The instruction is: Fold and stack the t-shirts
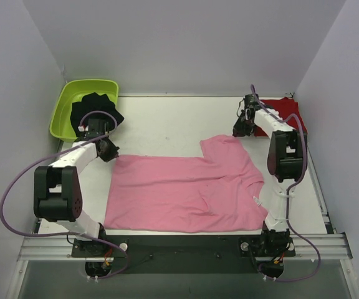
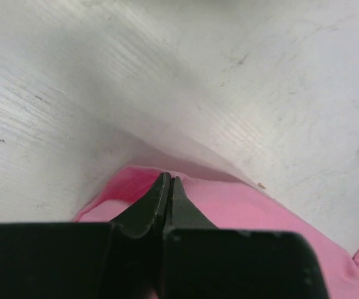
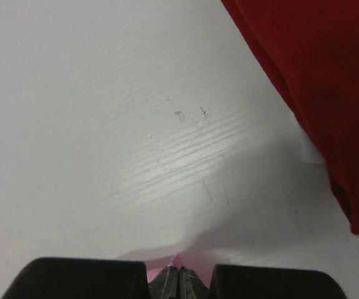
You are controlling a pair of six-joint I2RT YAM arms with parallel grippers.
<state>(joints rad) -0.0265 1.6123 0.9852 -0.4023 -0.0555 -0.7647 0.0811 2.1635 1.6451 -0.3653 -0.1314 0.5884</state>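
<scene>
The light pink t-shirt (image 1: 186, 190) lies spread flat in the middle of the white table (image 1: 167, 118). My left gripper (image 1: 109, 151) is at its far left corner, shut on the pink cloth (image 2: 260, 212), with the fingertips (image 2: 169, 182) pinched together. My right gripper (image 1: 239, 130) is at the far right sleeve corner, shut on a sliver of pink cloth (image 3: 177, 260). The deep red t-shirt (image 1: 284, 114) lies folded at the back right. It also shows in the right wrist view (image 3: 316, 75), beyond the gripper.
A lime green tub (image 1: 73, 103) stands at the back left with a dark cloth (image 1: 97, 109) hanging over its rim, just behind my left arm. White walls close in the table on three sides.
</scene>
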